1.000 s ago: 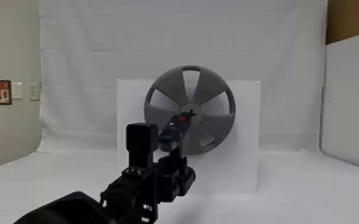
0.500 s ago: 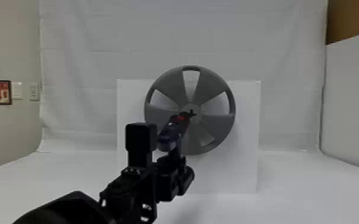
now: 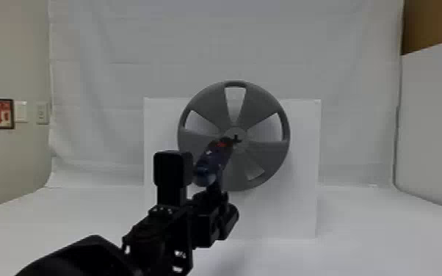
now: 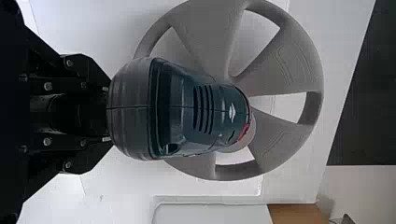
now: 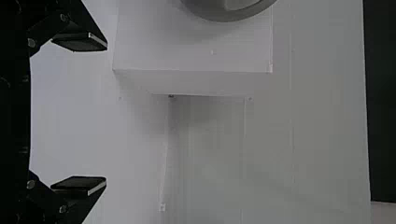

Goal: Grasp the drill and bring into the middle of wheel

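In the head view my left gripper [image 3: 213,202] is in front of the lower left of the grey wheel [image 3: 264,150], holding the dark blue drill [image 3: 213,161] by its lower part. The drill's front end overlaps the wheel's hub at its lower left; whether it touches cannot be told. In the left wrist view my left gripper [image 4: 106,114] is shut on the drill [image 4: 182,109], whose body hides part of the wheel [image 4: 299,60] and most of its hub. My right gripper [image 5: 78,114] stands open and holds nothing; part of the wheel's rim [image 5: 229,14] lies beyond it.
The wheel is mounted on the front of a white box [image 3: 297,205] standing on the white table [image 3: 378,235]. A white cloth [image 3: 341,47] hangs behind. At the right is a white panel [image 3: 437,121].
In the head view the drill and left gripper have shifted very slightly left, the drill's front end with them. The wheel keeps its place.
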`<action>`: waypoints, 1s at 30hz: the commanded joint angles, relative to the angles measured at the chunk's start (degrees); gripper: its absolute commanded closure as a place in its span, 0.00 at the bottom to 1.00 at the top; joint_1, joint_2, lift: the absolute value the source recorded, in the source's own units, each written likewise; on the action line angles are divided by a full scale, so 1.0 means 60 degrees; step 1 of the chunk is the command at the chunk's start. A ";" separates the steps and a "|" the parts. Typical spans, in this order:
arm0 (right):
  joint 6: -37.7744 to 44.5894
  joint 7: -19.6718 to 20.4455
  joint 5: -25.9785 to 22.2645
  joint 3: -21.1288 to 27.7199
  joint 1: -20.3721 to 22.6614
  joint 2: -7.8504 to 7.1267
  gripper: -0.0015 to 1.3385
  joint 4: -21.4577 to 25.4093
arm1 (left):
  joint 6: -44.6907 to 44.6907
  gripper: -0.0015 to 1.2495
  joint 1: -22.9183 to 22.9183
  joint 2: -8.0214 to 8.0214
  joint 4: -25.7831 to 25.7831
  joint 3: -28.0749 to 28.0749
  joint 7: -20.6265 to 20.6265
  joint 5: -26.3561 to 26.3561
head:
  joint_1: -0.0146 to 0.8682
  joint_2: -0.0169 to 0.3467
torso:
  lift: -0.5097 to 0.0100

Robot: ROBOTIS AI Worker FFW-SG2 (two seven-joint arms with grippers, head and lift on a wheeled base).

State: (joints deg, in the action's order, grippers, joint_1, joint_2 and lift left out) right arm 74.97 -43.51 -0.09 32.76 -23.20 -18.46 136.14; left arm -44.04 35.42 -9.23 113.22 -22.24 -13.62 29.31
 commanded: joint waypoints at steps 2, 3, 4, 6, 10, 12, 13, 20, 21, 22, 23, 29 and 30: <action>0.0000 0.0000 0.0001 0.0004 0.0000 0.0001 0.20 0.0000 | 0.0000 0.95 0.0000 0.0000 -0.0003 0.0000 0.0000 -0.0007 | 0.08 0.13 | 0.21; 0.0000 0.0000 0.0001 0.0004 0.0000 0.0001 0.20 0.0000 | 0.0000 0.96 0.0000 0.0000 -0.0003 0.0015 0.0000 -0.0007 | 0.08 0.13 | 0.21; 0.0000 0.0000 0.0001 0.0004 0.0000 0.0001 0.20 0.0000 | 0.0000 0.96 0.0000 0.0000 -0.0017 0.0015 0.0000 -0.0007 | 0.08 0.13 | 0.21; 0.0000 0.0000 0.0001 0.0004 0.0000 0.0001 0.20 0.0000 | 0.0000 0.95 0.0000 0.0000 -0.0003 0.0015 0.0000 -0.0007 | 0.08 0.13 | 0.21; 0.0000 0.0000 0.0001 0.0004 0.0000 0.0001 0.20 0.0000 | 0.0000 0.96 0.0000 0.0000 -0.0017 0.0015 0.0000 -0.0022 | 0.08 0.13 | 0.21; 0.0000 0.0000 0.0001 0.0004 0.0000 0.0001 0.20 0.0000 | 0.0000 0.95 0.0000 0.0000 -0.0017 0.0015 0.0000 -0.0022 | 0.08 0.13 | 0.21; 0.0015 0.0000 0.0001 0.0004 0.0000 0.0001 0.20 0.0000 | 0.0000 0.96 0.0000 0.0000 -0.0017 0.0015 0.0000 -0.0022 | 0.08 0.13 | 0.21; 0.0029 0.0000 0.0001 0.0004 0.0000 0.0001 0.20 0.0000 | 0.0000 0.95 -0.0015 0.0000 -0.0017 0.0044 0.0102 -0.0022 | 0.08 0.13 | 0.21; 0.0029 0.0000 0.0001 0.0004 0.0000 -0.0014 0.20 0.0000 | 0.0015 0.95 -0.0044 0.0000 -0.0003 0.0059 0.0161 -0.0022 | 0.08 0.13 | 0.21; 0.0029 0.0000 0.0015 0.0004 0.0000 0.0001 0.20 0.0000 | 0.0030 0.95 -0.0073 0.0000 -0.0003 0.0088 0.0220 -0.0007 | 0.08 0.13 | 0.21; 0.0029 0.0000 0.0001 0.0004 0.0014 -0.0014 0.20 0.0000 | 0.0044 0.96 -0.0103 0.0015 0.0012 0.0117 0.0322 -0.0007 | 0.08 0.13 | 0.21; 0.0044 0.0000 0.0001 0.0019 0.0029 -0.0014 0.20 0.0000 | 0.0044 0.95 -0.0396 0.0015 0.0657 0.0381 0.0659 0.0125 | 0.08 0.13 | 0.21; 0.0044 0.0000 0.0001 0.0034 0.0029 -0.0014 0.20 0.0000 | 0.0044 0.95 -0.0454 0.0015 0.0744 0.0469 0.0762 0.0286 | 0.08 0.13 | 0.21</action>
State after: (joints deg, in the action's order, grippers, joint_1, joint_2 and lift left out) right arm 75.17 -43.51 -0.08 32.82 -23.07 -18.54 136.14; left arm -43.77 34.00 -9.15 115.34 -20.83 -10.13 29.49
